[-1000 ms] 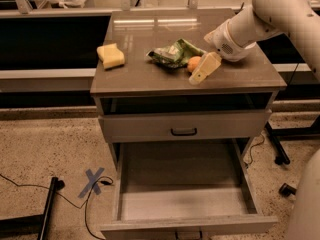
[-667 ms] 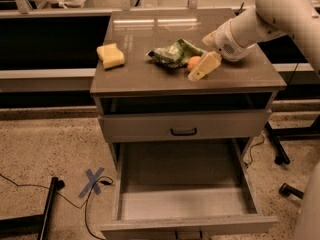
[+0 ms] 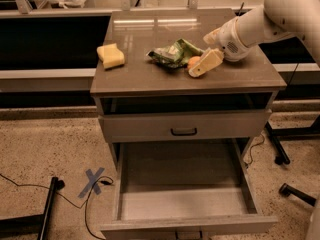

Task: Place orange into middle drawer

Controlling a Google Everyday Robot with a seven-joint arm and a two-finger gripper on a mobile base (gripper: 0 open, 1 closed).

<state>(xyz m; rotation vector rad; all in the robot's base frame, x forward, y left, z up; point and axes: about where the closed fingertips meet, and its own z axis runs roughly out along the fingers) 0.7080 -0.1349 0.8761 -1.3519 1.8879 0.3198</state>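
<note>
The orange lies on the cabinet top, right beside a green crumpled bag. My gripper reaches in from the right, low over the cabinet top and right next to the orange. Its jaws are open. The lower pale finger lies against the orange's right side, and the upper finger is farther back. The orange is partly hidden by the lower finger. The middle drawer is pulled out wide open below, and its pale floor is bare.
A yellow sponge block sits at the left of the cabinet top. A closed drawer front with a black loop handle is above the open drawer. A blue tape cross and cables lie on the floor at left. Chair legs are at right.
The gripper has barely shifted beside the bag. The orange now shows at the lower finger's left side. The drawer and sponge have not moved.
</note>
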